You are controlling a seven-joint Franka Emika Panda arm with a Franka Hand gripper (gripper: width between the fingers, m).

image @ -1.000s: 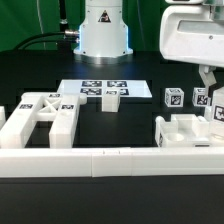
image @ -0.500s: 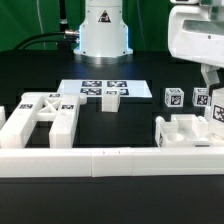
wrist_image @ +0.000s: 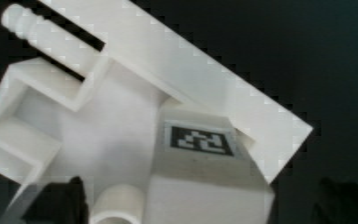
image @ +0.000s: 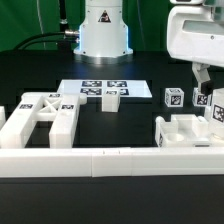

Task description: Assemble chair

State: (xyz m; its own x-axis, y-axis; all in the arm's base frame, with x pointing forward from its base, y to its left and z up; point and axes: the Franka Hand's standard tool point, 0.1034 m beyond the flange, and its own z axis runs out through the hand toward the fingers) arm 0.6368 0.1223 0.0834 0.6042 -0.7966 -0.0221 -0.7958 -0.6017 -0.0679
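Observation:
The chair parts are glossy white with square tags. A cross-braced frame [image: 40, 117] lies at the exterior view's left. A blocky panel part [image: 188, 131] lies at the right, with small tagged legs [image: 173, 98] behind it. My gripper [image: 201, 82] hangs at the far right, just above another tagged leg [image: 203, 98]. In the wrist view a white tagged part [wrist_image: 179, 150] with a round peg [wrist_image: 123, 205] fills the space between my dark fingers [wrist_image: 51, 200]. The jaws stand wide apart on either side of it. Whether they touch it is unclear.
The marker board [image: 100, 90] lies mid-table with a small white block [image: 110, 100] in front of it. The long low white rail [image: 110, 160] runs along the front. The robot base [image: 103, 30] stands at the back.
The gripper has opened wider at the far right. The parts on the table have not moved.

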